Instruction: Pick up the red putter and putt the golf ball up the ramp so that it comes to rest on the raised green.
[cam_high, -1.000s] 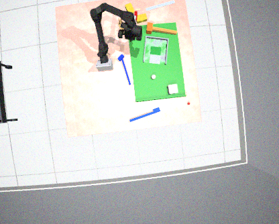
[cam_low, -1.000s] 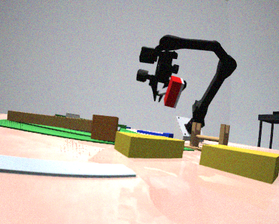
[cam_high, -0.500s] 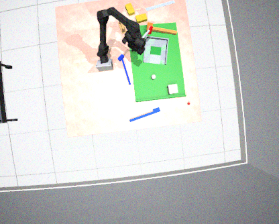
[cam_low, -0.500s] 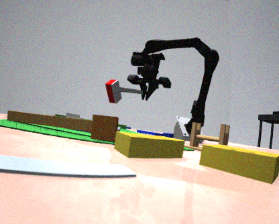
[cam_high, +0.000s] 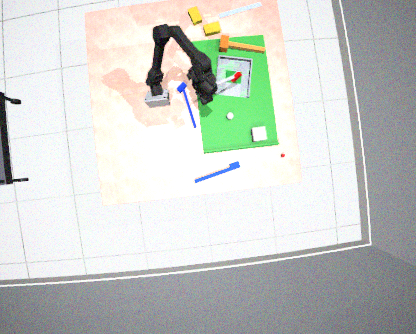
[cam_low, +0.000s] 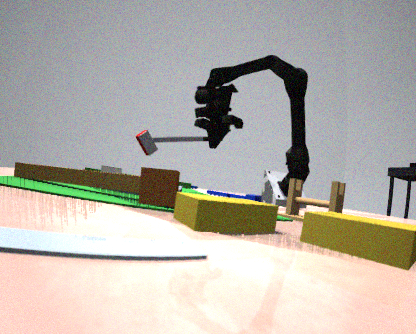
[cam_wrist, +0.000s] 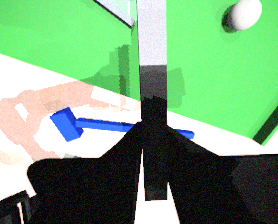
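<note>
My gripper (cam_high: 209, 98) (cam_low: 214, 141) (cam_wrist: 149, 126) is shut on the grey shaft of the red putter and holds it in the air above the green mat (cam_high: 215, 136) (cam_wrist: 200, 82). The red putter's head (cam_high: 237, 77) (cam_low: 146, 142) points away from the arm, over the grey-rimmed raised section; in the wrist view the head is out of frame and the shaft (cam_wrist: 152, 40) runs straight up. The white golf ball (cam_high: 230, 116) (cam_wrist: 245, 14) rests on the mat, clear of the putter. The raised section's rim (cam_high: 251, 76) is partly visible; its ramp is hard to make out.
A blue mallet (cam_high: 189, 106) (cam_wrist: 66, 124) lies beside the mat near the arm base. Another blue stick (cam_high: 217, 173) lies beyond the mat. A white block (cam_high: 259, 133) stands on the mat. An orange mallet (cam_high: 224, 44), two yellow blocks (cam_high: 194, 15) (cam_low: 357, 237) and a wooden rack (cam_low: 295, 197) are also present.
</note>
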